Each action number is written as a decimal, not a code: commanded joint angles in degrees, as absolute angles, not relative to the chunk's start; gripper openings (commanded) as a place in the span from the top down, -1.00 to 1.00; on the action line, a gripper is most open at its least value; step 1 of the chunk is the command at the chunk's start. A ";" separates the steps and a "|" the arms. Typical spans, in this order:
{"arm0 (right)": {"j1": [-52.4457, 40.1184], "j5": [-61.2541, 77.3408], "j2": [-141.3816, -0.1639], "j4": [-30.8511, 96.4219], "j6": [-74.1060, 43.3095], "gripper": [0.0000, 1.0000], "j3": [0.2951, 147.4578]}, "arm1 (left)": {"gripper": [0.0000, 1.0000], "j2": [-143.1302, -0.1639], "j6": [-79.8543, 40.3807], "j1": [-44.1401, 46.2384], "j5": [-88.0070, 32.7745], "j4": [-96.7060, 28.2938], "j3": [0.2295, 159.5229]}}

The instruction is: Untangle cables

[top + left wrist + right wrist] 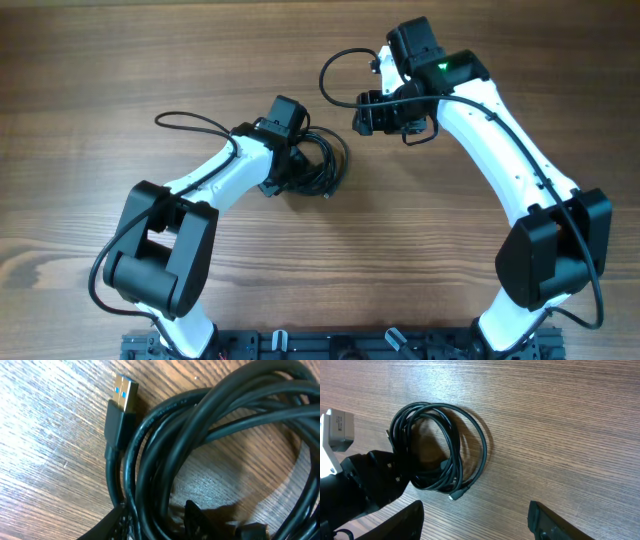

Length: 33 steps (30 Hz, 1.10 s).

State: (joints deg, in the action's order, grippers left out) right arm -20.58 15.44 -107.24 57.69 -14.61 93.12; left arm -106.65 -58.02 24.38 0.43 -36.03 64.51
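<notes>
The cables [325, 163] lie as one small black coil on the wooden table, just right of my left gripper [297, 168]. In the left wrist view the coil [210, 415] fills the frame, with a USB plug [124, 391] sticking out at its upper left. My left gripper [152, 515] is closing on several strands at the coil's near side. My right gripper [362, 112] hovers up and to the right of the coil, open and holding nothing. Its view shows the coil [470, 430] ahead and to the left, a small plug [457, 494] trailing toward it, and its fingers [405, 520] wide apart over bare wood.
A thicker black arm cable [185, 120] loops over the table left of the left arm. Another arm cable [335, 70] arcs beside the right wrist. The left arm's black body [360, 485] fills the lower left of the right wrist view.
</notes>
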 commanded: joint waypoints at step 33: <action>-31.46 14.79 -118.87 43.88 -37.26 -0.09 92.51 | 0.92 -93.08 -63.13 15.90 -14.66 -34.65 64.14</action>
